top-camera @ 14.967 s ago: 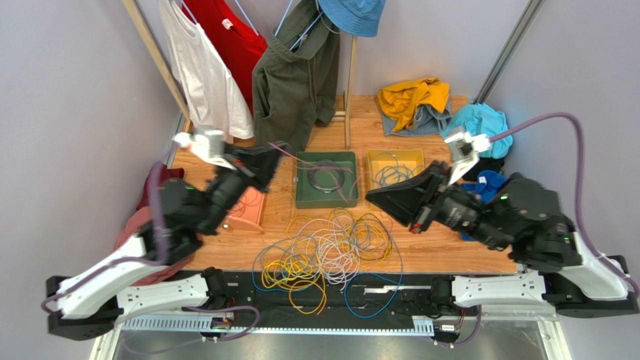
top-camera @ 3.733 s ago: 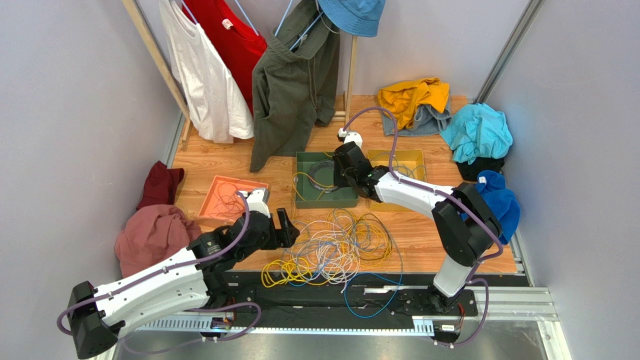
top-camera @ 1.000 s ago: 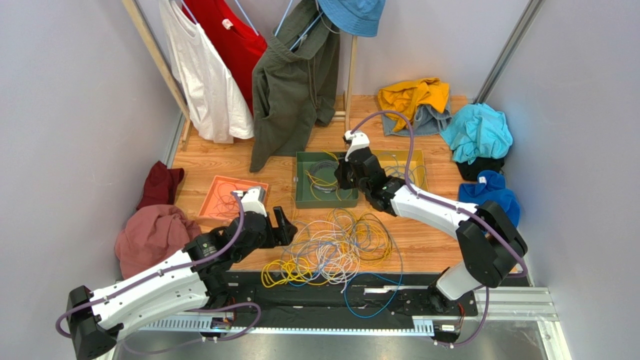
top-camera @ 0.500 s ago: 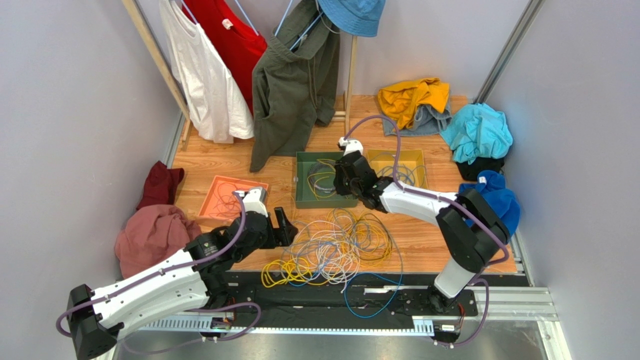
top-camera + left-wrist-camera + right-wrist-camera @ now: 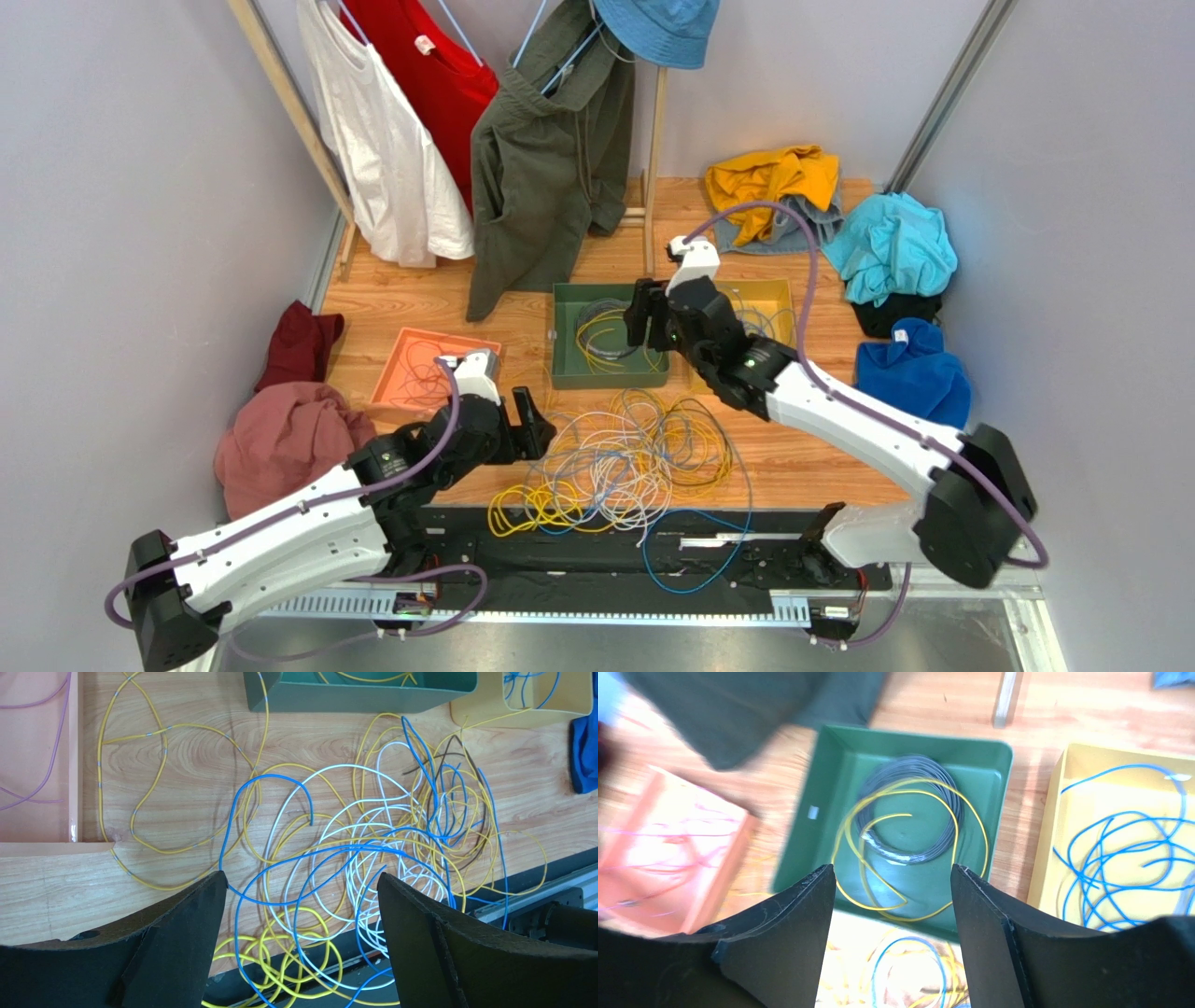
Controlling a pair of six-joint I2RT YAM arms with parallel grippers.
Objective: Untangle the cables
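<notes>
Most cables (image 5: 617, 459) are lying tangled under the wide-open left gripper (image 5: 300, 882); few are sitting sorted in trays (image 5: 913, 737) under the open right gripper (image 5: 891, 873).

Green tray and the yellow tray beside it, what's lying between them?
Nothing. Only a bare strip of wooden table separates the green tray from the yellow tray. The right wrist view shows it best.

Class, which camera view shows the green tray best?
The right wrist view: the green tray sits centred, seen from above, holding a grey coil and a yellow cable. The top view shows it small, beside the right gripper. The left wrist view catches only its near wall.
</notes>
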